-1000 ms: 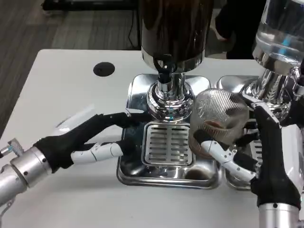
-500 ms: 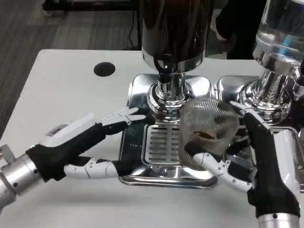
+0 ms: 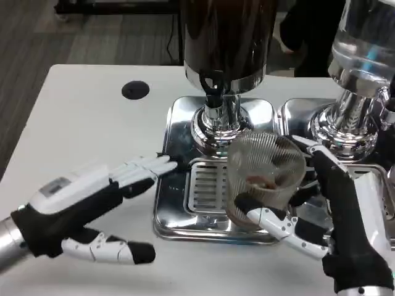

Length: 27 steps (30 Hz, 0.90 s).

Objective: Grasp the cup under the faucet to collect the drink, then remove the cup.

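A clear ribbed cup (image 3: 264, 176) with a little dark drink at its bottom is held upright by my right hand (image 3: 333, 213); the fingers wrap its far side and the thumb crosses its near base. It stands over the right part of the drip tray (image 3: 179, 219), in front of and slightly right of the black faucet (image 3: 213, 94) of the dark drink dispenser (image 3: 225, 37). My left hand (image 3: 83, 209) hovers open over the table, left of the tray, fingers stretched toward it and touching nothing.
A second dispenser with clear liquid (image 3: 364, 49) stands at the right on its own steel base (image 3: 345, 132). A black round grommet (image 3: 135, 90) sits in the white table (image 3: 74, 123) at the back left. Free table lies left and in front.
My right hand has brought the cup toward me and slightly left, a little higher over the tray. My left hand has drawn back from the tray toward the table's near left.
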{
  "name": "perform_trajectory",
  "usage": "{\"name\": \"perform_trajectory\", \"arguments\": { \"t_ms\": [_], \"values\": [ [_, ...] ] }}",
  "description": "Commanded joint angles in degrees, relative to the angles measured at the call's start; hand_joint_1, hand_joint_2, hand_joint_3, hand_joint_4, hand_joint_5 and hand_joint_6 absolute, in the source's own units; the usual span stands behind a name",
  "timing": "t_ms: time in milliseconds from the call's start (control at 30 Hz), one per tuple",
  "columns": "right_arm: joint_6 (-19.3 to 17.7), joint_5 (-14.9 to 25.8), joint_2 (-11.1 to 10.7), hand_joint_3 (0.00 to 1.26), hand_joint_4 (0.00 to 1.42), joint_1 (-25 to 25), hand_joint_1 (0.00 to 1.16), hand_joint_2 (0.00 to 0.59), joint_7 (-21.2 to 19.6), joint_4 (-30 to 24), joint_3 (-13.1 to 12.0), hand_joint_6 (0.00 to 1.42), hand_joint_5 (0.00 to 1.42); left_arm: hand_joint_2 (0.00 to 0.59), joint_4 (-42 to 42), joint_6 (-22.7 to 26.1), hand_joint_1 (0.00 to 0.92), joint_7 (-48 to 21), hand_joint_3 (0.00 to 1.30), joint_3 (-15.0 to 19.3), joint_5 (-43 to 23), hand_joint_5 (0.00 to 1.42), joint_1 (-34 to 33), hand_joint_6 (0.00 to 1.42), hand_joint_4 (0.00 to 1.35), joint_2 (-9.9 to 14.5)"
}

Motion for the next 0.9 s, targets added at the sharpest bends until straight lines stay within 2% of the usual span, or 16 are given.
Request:
{"name": "perform_trajectory", "arguments": {
  "t_ms": [33, 533, 900],
  "values": [
    [-2.7, 0.2, -0.2, 0.54, 0.61, 0.8, 0.68, 0.235, 0.3, -3.0, 0.7, 0.81, 0.77, 0.106, -1.2, -1.5, 0.000, -0.6, 0.07, -0.4, -2.4, 0.00, 1.5, 0.02, 0.00, 2.5],
    [-3.9, 0.4, 0.0, 0.56, 0.62, 4.8, 0.68, 0.236, 0.6, -5.9, 2.2, 0.81, 0.77, 0.107, -5.3, -0.9, 0.000, -2.7, 0.08, -1.6, -8.3, 0.00, 5.5, 0.03, 0.00, 5.4],
    [-4.4, 0.3, -0.1, 0.57, 0.63, 6.6, 0.68, 0.236, 0.5, -7.3, 1.9, 0.81, 0.78, 0.105, -6.7, -0.6, 0.000, -4.4, 0.09, -1.3, -9.9, 0.00, 6.7, 0.06, 0.00, 5.8]
  ]
}}
